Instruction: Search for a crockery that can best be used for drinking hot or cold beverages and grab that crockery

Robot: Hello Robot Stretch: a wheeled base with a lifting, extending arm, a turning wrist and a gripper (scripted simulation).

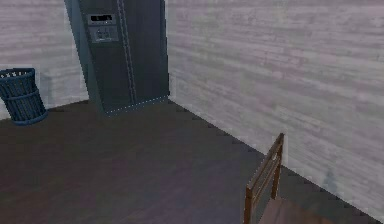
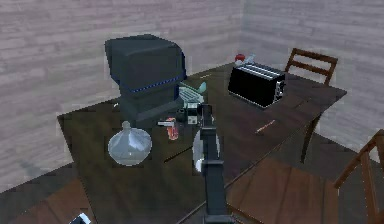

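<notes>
We are looking ahead at a tall dark grey double-door fridge (image 1: 118, 50) standing against a pale plank wall. A dark blue ribbed bin (image 1: 22, 95) is sitting to its left on the dark floor, and a brown wooden chair (image 1: 267, 178) is showing at the forward view's lower right. In the arm side view we are facing a dark wooden table (image 2: 300, 112) carrying a dark grey boxy appliance (image 2: 147, 68), a black toaster (image 2: 256, 84) and a clear glass domed vessel (image 2: 130, 146). The dark square arm (image 2: 212, 190) is reaching over the table. The gripper (image 2: 203, 118) is showing against clutter, so we cannot tell the state of its fingers or whether it is holding anything. We are not making out a cup for certain. A small red-and-white thing (image 2: 172, 128) and a small pale green thing (image 2: 192, 95) are lying near the gripper.
</notes>
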